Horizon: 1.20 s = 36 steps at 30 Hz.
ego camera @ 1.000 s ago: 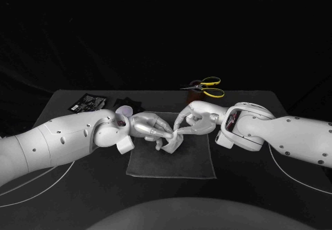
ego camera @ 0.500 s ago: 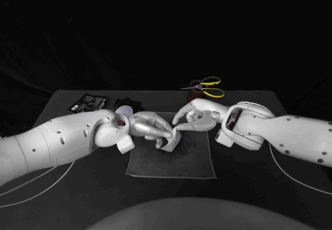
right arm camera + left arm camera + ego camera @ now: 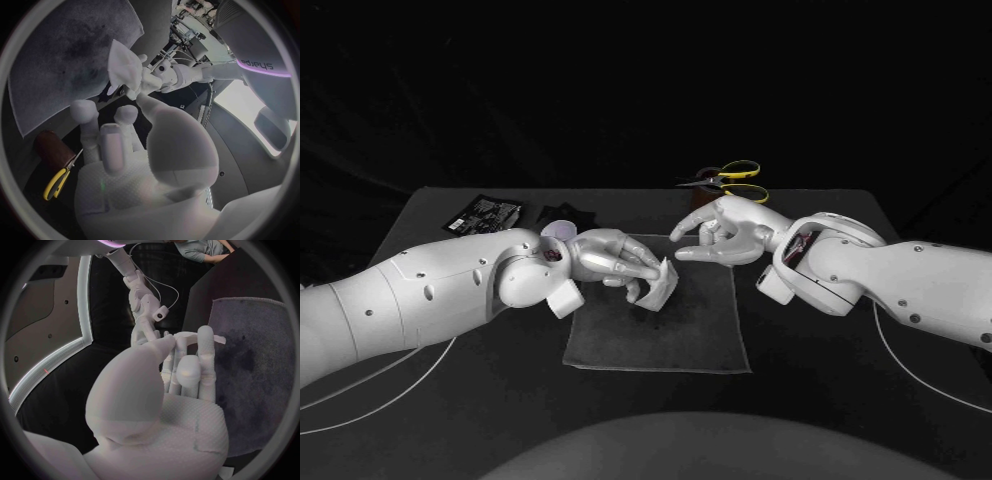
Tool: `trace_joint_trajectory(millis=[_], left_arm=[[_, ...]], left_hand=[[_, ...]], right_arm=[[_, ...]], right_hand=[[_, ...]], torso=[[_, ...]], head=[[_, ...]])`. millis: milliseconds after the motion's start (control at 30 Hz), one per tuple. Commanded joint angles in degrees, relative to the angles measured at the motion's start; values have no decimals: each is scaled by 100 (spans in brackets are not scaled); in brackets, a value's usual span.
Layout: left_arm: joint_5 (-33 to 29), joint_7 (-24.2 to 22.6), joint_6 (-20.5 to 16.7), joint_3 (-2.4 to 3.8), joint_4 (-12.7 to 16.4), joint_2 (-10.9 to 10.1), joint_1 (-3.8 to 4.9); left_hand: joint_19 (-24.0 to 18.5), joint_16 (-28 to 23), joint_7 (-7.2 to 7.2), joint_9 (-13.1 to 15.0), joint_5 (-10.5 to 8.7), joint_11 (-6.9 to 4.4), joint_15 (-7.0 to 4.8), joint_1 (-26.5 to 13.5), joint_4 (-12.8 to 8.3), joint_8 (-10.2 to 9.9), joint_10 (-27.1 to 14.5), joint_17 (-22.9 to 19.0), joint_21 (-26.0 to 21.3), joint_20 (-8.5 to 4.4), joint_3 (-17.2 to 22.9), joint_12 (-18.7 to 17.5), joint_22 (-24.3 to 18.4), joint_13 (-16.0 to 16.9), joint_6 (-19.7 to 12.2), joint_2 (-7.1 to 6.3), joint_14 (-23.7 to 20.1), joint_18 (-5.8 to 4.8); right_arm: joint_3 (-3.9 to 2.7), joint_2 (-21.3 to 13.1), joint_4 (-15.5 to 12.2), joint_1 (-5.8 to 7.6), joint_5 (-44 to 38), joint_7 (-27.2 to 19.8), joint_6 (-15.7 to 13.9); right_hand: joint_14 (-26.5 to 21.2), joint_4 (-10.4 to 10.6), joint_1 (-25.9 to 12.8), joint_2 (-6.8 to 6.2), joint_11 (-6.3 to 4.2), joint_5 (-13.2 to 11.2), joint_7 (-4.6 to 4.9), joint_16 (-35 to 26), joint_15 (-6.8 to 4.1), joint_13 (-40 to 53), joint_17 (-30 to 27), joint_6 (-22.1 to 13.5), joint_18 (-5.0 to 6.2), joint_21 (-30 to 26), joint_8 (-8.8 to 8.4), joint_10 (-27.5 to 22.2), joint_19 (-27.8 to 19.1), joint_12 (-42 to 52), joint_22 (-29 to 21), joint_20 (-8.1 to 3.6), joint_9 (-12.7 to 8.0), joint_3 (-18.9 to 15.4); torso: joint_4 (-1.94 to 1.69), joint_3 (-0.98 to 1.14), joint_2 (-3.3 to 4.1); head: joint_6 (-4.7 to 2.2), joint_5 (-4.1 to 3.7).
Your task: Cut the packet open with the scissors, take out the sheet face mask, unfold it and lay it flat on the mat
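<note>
Sheet face mask (image 3: 662,284), white, folded: pinched at the fingertips of the left hand (image 3: 620,262), over the far half of the mat (image 3: 661,335).
Right hand (image 3: 723,232): just right of the mask, not touching it, fingers loosely apart, holding nothing.
Mat: grey, on the black table (image 3: 516,390).
Scissors (image 3: 730,181), yellow-handled: far side, behind the right hand.
Packet (image 3: 483,212): far left.

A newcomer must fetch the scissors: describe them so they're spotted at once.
On the black table, look past the grey fabric mat to the far edge. The metal scissors sit there beyond the right hand; unlike the flat black packet far left, they have yellow handles.
</note>
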<state>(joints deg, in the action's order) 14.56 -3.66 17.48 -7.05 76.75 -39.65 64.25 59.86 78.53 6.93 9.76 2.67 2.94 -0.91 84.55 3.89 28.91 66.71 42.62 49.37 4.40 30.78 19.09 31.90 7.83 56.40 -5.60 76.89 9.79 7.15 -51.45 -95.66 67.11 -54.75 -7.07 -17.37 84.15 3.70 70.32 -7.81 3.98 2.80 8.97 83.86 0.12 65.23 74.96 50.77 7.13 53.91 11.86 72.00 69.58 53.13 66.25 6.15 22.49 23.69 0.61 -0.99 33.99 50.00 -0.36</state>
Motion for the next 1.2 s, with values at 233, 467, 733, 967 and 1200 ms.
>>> trace_joint_trajectory(millis=[233, 467, 733, 967, 1200], left_arm=[[-425, -5, -877, 2, 157, -79, 7], [-648, -30, -1575, 0, 290, -152, 6], [-842, -50, -2052, -4, 449, -192, 4], [-917, -30, -2151, -5, 512, -203, 3], [-978, -5, -2164, -5, 539, -199, 3]], left_hand=[[-49, -10, -23, 424, 23, -13, -24, -131, -75, 40, 62, -14, 105, -12, 228, 45, 75, 47, -5, -44, 15, 71], [-64, -13, -23, 497, 22, -11, -25, -247, -151, 61, 59, -6, 192, -14, 428, 88, 147, 98, -8, -100, 43, 72], [-65, -10, -24, 517, 22, -11, -25, -280, -168, 69, 62, 7, 211, -15, 471, 102, 163, 112, -5, -115, 56, 73], [-69, -18, -23, 527, 19, -10, -25, -309, -168, 74, 61, -17, 218, -13, 483, 107, 169, 117, -1, -125, 52, 71], [-72, -16, -23, 533, 18, -9, -23, -332, -165, 78, 59, -4, 220, -12, 487, 108, 172, 119, 0, -131, 57, 70]], right_arm=[[47, -345, -453, -57, 602, 1035, -890], [98, -396, -780, -251, 990, 1371, -1438], [110, -140, -826, -427, 993, 1317, -1862], [111, 55, -728, -472, 845, 1229, -2147], [111, 260, -601, -482, 760, 1158, -2230]], right_hand=[[363, 69, 118, 287, -175, 75, -200, 142, -172, 717, 545, 511, -18, 501, 285, 666, 406, 1224, 329, -136, 54, 74], [401, 33, 177, 315, -200, 141, -223, 203, -200, 934, 657, 528, -47, 625, 281, 823, 500, 1563, 416, -172, 27, 141], [412, 15, 180, 293, -202, 121, -223, 223, -204, 994, 693, 542, -56, 663, 277, 864, 527, 1655, 444, -179, 16, 147], [412, 4, 166, 255, -196, 81, -213, 223, -202, 1000, 688, 525, -54, 652, 252, 865, 527, 1671, 441, -182, -4, 138], [408, 0, 133, 204, -180, 36, -193, 213, -191, 987, 666, 498, -49, 615, 217, 845, 510, 1659, 423, -178, -31, 114]], torso=[[5, -1, 0], [2, 13, -1], [-6, 6, 6], [-3, 2, 5], [-5, 4, 2]], head=[[0, -5], [0, -11], [-10, -61], [-10, -81], [-11, -80]])
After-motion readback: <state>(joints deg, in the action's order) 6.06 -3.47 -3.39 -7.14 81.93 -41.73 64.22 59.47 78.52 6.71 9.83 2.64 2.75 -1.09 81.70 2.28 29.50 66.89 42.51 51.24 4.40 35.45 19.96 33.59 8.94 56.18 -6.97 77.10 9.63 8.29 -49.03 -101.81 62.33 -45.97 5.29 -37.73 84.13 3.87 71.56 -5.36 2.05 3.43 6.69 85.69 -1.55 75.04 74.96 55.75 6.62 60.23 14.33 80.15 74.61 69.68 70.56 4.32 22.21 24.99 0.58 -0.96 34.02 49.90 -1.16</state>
